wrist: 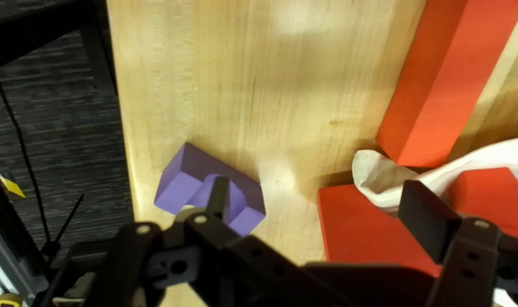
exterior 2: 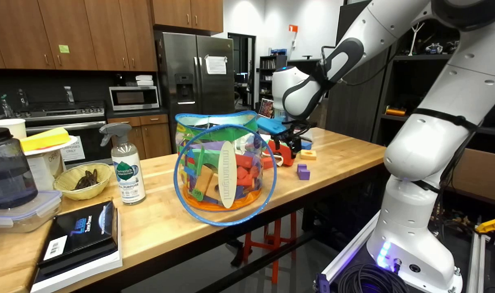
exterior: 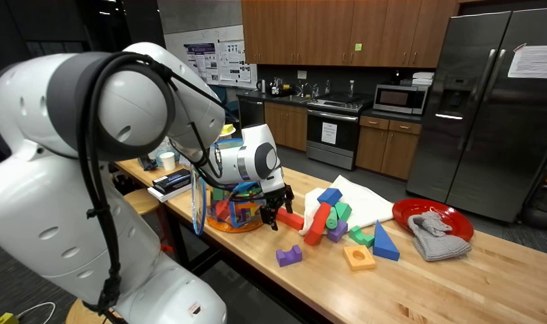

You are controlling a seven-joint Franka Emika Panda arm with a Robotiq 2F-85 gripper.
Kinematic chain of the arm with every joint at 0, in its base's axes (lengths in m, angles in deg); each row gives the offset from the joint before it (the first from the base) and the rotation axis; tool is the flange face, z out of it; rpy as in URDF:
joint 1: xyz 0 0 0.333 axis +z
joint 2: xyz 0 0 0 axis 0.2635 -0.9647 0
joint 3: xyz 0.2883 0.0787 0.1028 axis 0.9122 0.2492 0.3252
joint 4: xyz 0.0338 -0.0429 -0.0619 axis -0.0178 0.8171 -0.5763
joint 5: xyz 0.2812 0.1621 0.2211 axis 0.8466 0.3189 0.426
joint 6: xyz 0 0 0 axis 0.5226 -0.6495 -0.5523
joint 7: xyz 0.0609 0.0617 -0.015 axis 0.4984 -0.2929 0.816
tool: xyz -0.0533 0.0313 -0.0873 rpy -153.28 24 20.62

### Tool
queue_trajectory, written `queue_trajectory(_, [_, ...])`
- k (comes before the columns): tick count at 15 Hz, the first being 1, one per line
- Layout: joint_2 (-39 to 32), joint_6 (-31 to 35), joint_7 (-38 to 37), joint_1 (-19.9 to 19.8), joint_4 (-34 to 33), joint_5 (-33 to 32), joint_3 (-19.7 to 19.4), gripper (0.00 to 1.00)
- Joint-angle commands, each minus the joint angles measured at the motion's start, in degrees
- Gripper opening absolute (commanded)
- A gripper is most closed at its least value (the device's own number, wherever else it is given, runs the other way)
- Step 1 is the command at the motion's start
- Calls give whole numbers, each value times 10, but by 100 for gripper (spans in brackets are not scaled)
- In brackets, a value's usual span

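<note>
1. In an exterior view, a small purple block with a rounded notch (exterior: 289,255) lies on the pale wooden table (exterior: 435,292), near its edge. The black two-fingered gripper (exterior: 281,215) hangs above and beyond this purple block, fingers apart. A long red rectangular block (exterior: 294,220) lies beyond the purple block; a thick red block (exterior: 317,225) and a crumpled white cloth (exterior: 372,202) lie beyond it to the right. Right of the purple block lies a yellow-orange square block with a round hole (exterior: 367,262).
2. In an exterior view, the gripper hangs higher than the purple block; its opening is hard to tell. A clear plastic bag of coloured blocks (exterior 2: 247,202) stands left of the purple block, a clear plastic spray bottle (exterior 2: 127,175) farther left.
3. In the wrist view, the jaws stand wide apart: one fingertip covers part of the purple block, the other shows well to its right. Up and to the right of the purple block lies the long red block.
</note>
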Motion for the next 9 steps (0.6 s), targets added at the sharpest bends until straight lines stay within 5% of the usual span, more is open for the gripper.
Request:
queue_trajectory(1, [3,58,-38,-17,18,-24,10,100])
queue_trajectory(9, [2,136,-48,-39,36,-50,19,100])
